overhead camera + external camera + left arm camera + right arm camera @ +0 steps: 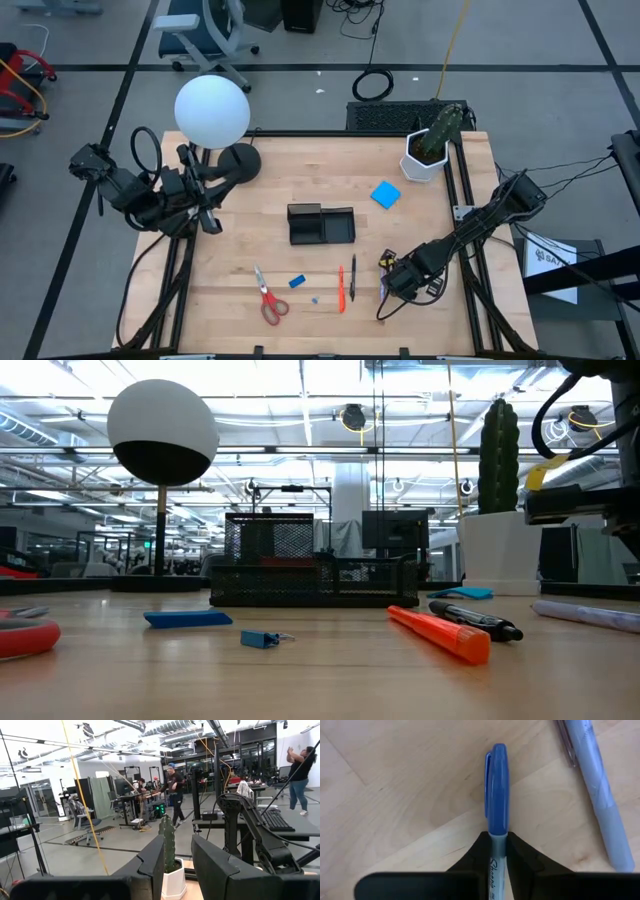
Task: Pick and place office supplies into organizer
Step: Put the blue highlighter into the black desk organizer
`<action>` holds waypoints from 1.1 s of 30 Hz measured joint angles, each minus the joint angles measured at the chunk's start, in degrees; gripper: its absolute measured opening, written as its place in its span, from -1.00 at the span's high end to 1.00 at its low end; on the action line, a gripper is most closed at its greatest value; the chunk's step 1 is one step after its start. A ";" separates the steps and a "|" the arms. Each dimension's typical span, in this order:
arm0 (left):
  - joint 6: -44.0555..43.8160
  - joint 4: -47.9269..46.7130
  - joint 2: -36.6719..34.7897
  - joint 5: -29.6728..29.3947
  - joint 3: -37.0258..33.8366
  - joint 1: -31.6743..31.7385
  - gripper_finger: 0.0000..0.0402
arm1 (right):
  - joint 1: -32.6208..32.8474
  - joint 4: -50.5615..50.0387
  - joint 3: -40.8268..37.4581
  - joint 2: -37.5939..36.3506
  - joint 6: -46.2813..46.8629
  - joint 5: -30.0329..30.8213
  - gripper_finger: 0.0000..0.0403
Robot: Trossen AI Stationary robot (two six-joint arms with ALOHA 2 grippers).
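My right hand (497, 851) is pinched on the blue marker (497, 795), axis straight ahead betw fingers; organizer (321, 224) lies up-left, nearer me than left hand (207, 215), half open, empty.

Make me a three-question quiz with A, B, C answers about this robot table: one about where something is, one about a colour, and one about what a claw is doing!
1. Where does the blue square note pad lie?
A. Inside the organizer
B. On the table between the organizer and the cactus pot
C. Under the lamp

2. What colour is the cap of the marker between the right gripper's fingers?
A. Blue
B. Green
C. Yellow

3. What is the right gripper doing?
A. Hanging high with nothing in it
B. Holding the scissors
C. Closing on the marker

Answers:
1 B, the high view shows the pad on bare wood, to the right of the organizer and below the cactus pot.
2 A, the right wrist view shows a blue cap.
3 C, both fingers sit against the marker's barrel on the table.
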 joint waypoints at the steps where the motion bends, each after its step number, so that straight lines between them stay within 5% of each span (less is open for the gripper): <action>1: 0.00 0.00 0.00 0.00 0.00 0.00 0.48 | 0.00 -0.02 0.00 0.00 0.00 0.00 0.86; 16: 0.00 0.00 0.00 0.01 0.00 -0.02 0.48 | -0.02 0.77 -0.26 -7.47 7.37 0.63 0.86; 23: 0.00 0.01 0.00 -0.01 0.00 -0.01 0.48 | -1.20 2.36 -0.26 -10.65 10.67 6.57 0.86; 33: 0.00 0.00 0.02 0.00 0.00 0.00 0.48 | -6.65 15.72 -0.15 -17.39 13.78 9.68 0.86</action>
